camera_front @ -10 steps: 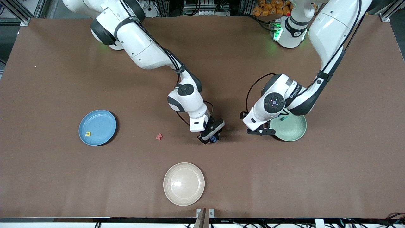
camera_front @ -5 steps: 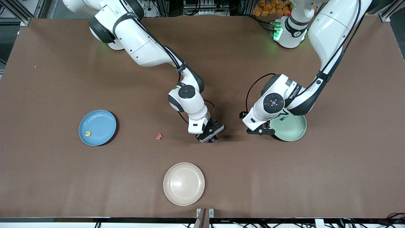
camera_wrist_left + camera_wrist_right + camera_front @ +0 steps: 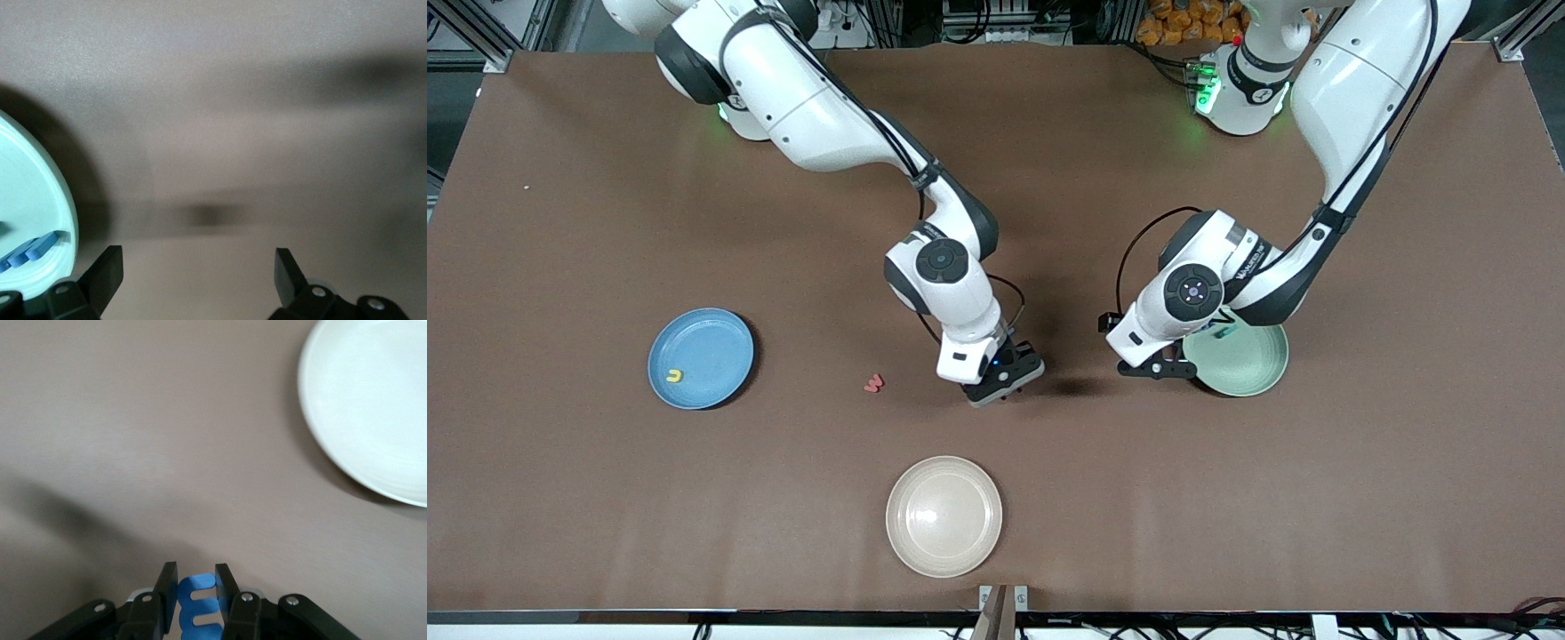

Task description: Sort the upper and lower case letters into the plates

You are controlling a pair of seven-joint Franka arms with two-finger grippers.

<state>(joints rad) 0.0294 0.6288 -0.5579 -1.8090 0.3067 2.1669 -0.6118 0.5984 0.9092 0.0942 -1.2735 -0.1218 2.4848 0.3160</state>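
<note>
progress: sorting is underway, I judge; I count 1 yellow letter lying in the light blue plate and at least 2 letters, blue and teal, in the mint green plate, partly hidden by my left arm.
left to do: 1 red letter lies loose on the bench, between the blue plate and my right pincer; the held one needs dropping too. I can't find the other letters.
right pincer: clenched on a blue letter, up over bare bench near the middle.
left pincer: released, jaws wide, hanging just beside the mint plate's rim; this arm waits.
cream plate: empty, nearest the camera, not a target.
materials: letters are chunky, matte, foam- or plastic-looking; the held one has 3 prongs like an E, wedged between the fingers.
plates: round, shallow, matte, raised rims.
bench surface: brown, flat, dull, soft shadows.
</note>
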